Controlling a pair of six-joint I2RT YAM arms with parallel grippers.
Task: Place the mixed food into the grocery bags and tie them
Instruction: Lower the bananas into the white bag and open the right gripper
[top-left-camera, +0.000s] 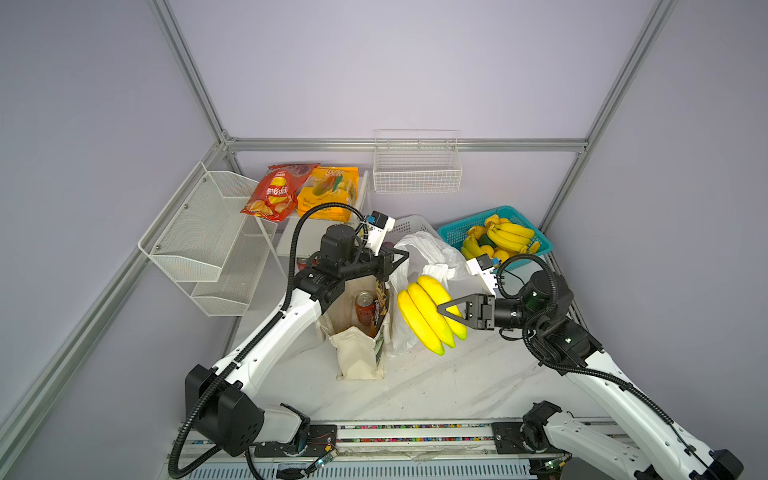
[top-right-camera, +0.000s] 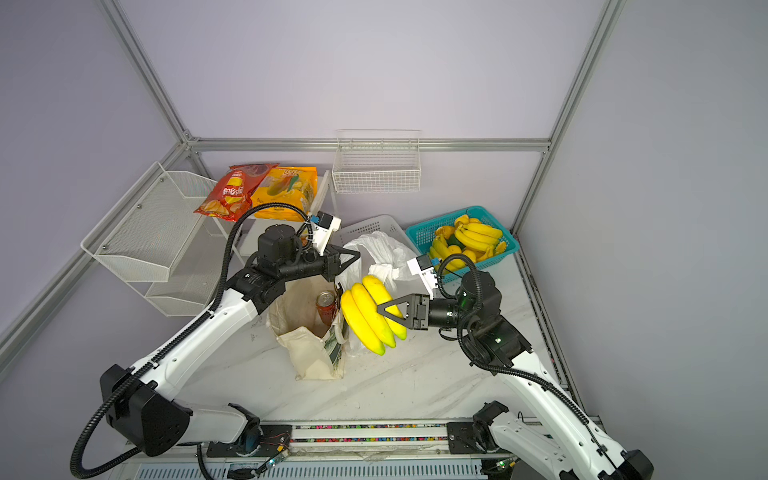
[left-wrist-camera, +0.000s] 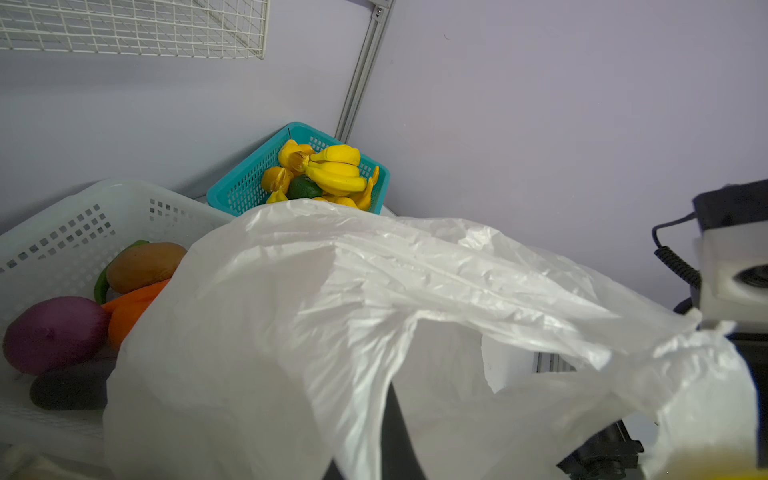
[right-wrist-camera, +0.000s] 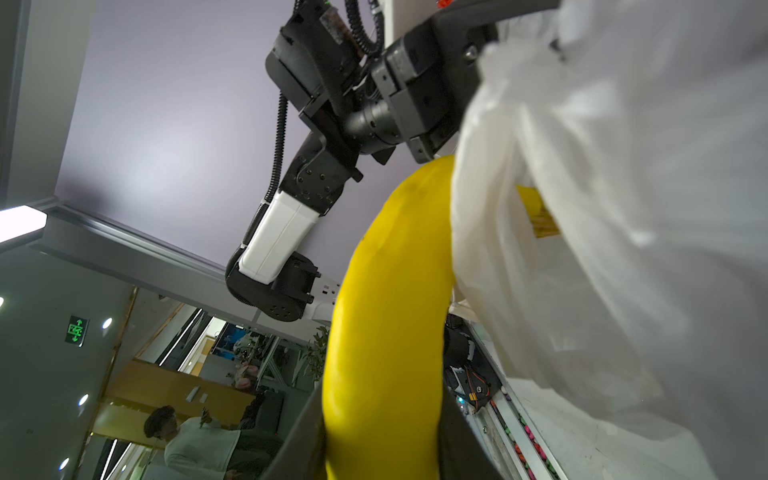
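1. Plastic carrier bag (top-left-camera: 432, 253) hangs pinched in the fully closed left jaws.
2. Right jaws, partly open, clamp a banana bunch (top-left-camera: 428, 316) just beside that bag.
3. Canvas tote (top-left-camera: 357, 353) under the left jaws holds the drink can (top-left-camera: 364, 307).

Even bright light, blurred wrist foregrounds

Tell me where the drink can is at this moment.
In both top views the reddish-brown drink can stands upright inside the cream canvas tote, just left of the banana bunch that the right end effector holds.
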